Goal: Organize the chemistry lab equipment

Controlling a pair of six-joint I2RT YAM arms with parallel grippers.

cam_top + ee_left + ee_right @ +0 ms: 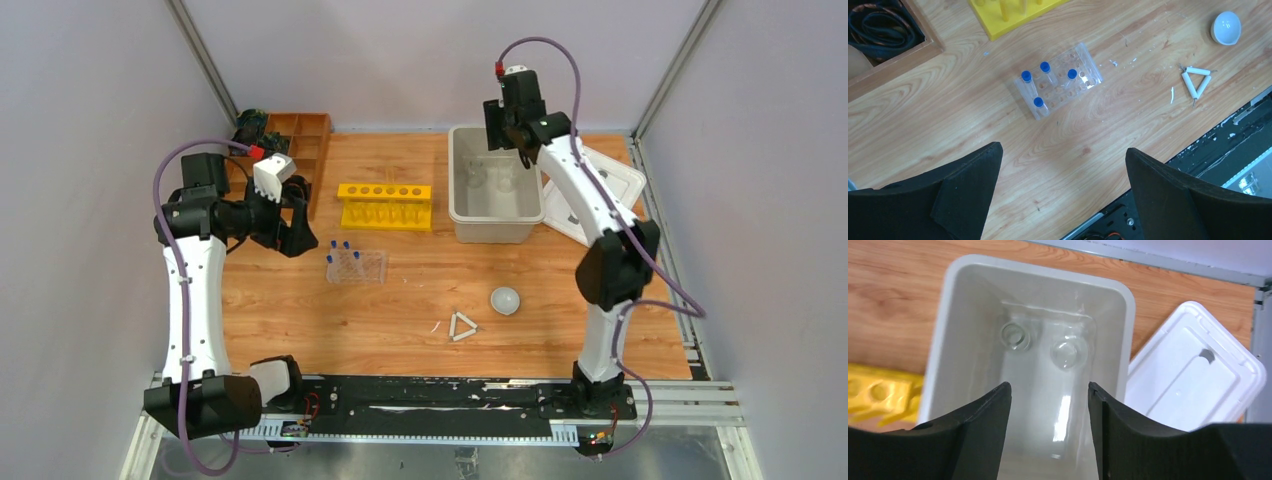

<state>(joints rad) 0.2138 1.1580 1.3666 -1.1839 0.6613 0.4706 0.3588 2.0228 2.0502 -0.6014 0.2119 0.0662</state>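
Tube rack (1058, 81) beyond left claw (1063, 148) (parted).

Left arm (195, 290) and right arm (585, 185): white shells, black joints, purple cables, red plugs; left pincer (1063, 150) and right pincer (1049, 386) black.

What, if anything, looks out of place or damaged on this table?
A small white sliver lies loose on the table beside the white triangle, with smaller white flecks near the clear rack; they look like chipped bits, source unclear. Nothing else stands out.
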